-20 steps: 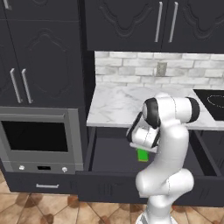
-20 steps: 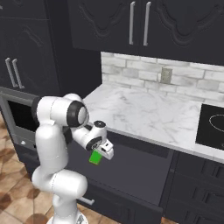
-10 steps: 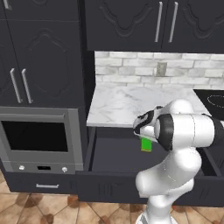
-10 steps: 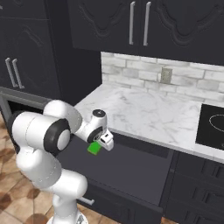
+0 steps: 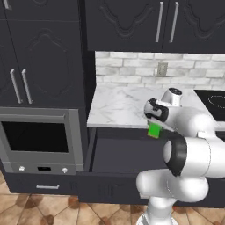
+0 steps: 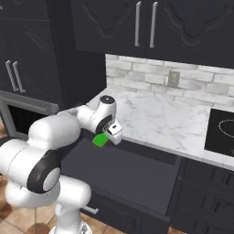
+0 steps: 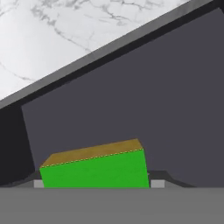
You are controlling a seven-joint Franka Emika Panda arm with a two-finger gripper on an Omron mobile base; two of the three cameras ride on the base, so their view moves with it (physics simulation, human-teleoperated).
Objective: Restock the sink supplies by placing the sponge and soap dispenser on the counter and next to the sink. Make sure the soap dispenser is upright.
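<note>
Jaws (image 7: 92, 186) clamped on the green sponge (image 7: 95, 168), its yellowish layer facing up in the hand view. Sponge hangs in the air over the open dark drawer (image 5: 123, 154), just below the front edge of the marble desk (image 5: 121, 105). Brick backsplash (image 5: 132, 68) with a wall outlet (image 5: 162, 69) behind; oven (image 5: 39, 138) off left.

Sponge (image 7: 95, 168) bottom behind grey band
</note>
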